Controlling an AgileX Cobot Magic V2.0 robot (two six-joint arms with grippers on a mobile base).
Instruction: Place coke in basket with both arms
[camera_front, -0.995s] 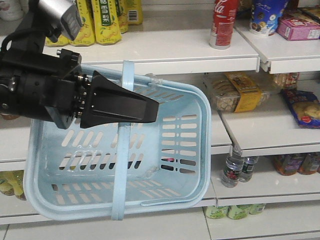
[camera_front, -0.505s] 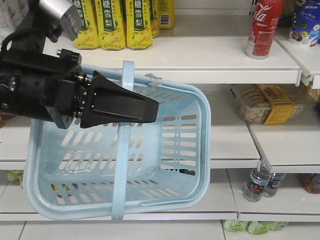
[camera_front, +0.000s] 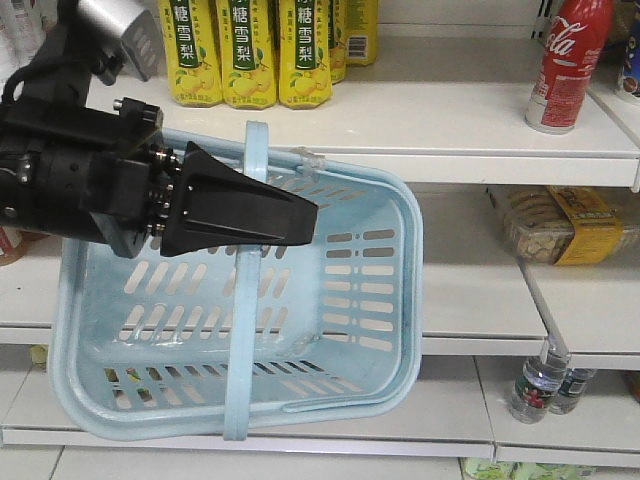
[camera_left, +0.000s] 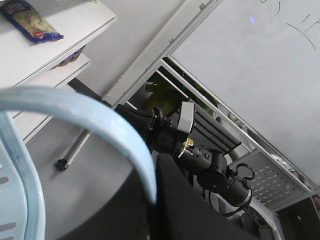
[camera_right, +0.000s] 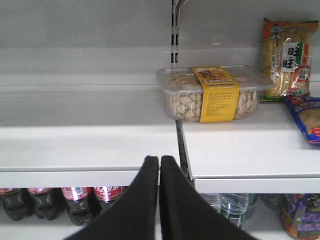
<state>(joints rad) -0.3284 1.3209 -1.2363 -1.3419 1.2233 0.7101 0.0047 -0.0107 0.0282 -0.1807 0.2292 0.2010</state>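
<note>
White store shelving fills the front view in several tiers. Right wrist view: pale grey back panel, slotted upright between bays. Left wrist view: grey floor, large white board, grey perforated rack. Lighting is even and diffuse.

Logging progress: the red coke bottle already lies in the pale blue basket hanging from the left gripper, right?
No. The coke stands upright on the top shelf, upper right in the front-facing view; the basket hanging from the left gripper looks empty.
</note>
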